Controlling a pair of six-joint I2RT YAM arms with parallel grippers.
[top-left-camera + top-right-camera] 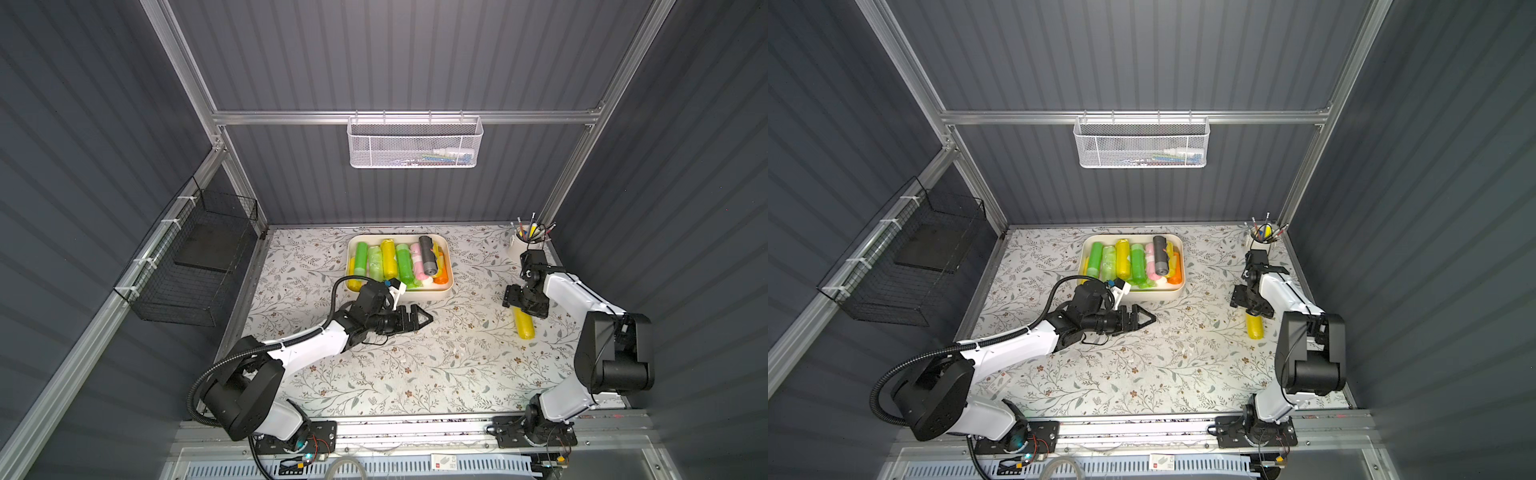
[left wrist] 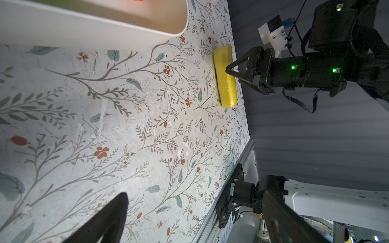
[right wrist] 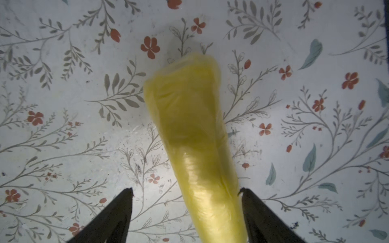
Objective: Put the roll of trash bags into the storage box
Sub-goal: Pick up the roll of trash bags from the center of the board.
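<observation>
Right hand [image 3: 186, 190] is open, fingers either side of the yellow roll of trash bags [image 3: 189, 126] lying on the surface [image 3: 63, 147] under it. Nothing's gripped, so I'd say it's the grab step. Next: squeeze shut, lift, and carry to the storage box [image 1: 419, 296], well away from it.

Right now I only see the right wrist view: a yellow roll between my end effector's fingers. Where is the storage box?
Observer: The storage box sits farther back and to the left of the yellow roll.
Operator: Is it empty?
Observer: No, several colored rolls already lie inside.
Operator: Anything in my way?
Observer: The left end effector, open, is just in front of the box.
</observation>
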